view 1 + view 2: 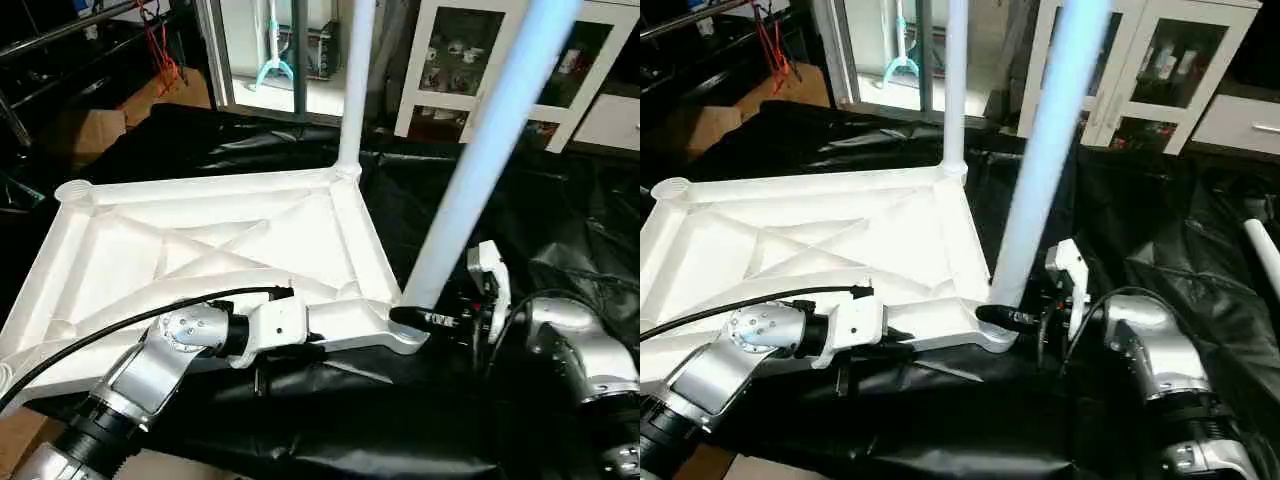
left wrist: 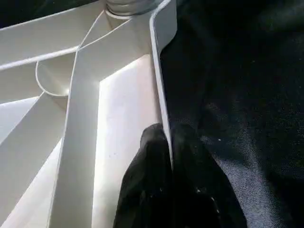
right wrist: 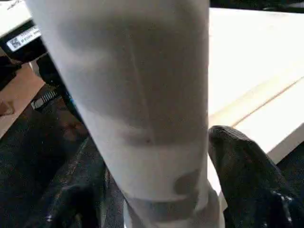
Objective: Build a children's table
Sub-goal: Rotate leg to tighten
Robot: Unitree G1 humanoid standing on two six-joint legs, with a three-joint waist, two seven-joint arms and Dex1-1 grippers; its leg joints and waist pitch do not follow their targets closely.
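The children's table lies upside down on black cloth, its white X-ribbed tabletop (image 1: pixel 200 250) facing up. One white leg (image 1: pixel 355 80) stands in the far right corner socket. A second leg (image 1: pixel 480 150) stands in the near right corner socket. My left gripper (image 1: pixel 320 335) is shut on the tabletop's near rim, one finger (image 2: pixel 152 175) inside the wall and the other outside. My right gripper (image 1: pixel 410 315) is at the base of the near leg (image 3: pixel 142 95); its fingers (image 3: pixel 251 185) stand on either side of it with a slight gap, open. The far left socket (image 1: pixel 72 190) is empty.
Another white leg (image 1: pixel 1262 250) lies on the black cloth (image 1: pixel 560 230) at the right. A white glass-door cabinet (image 1: pixel 450 60) stands behind the work. A cardboard box (image 1: pixel 85 130) sits at the far left, and bare floor shows at the near left corner.
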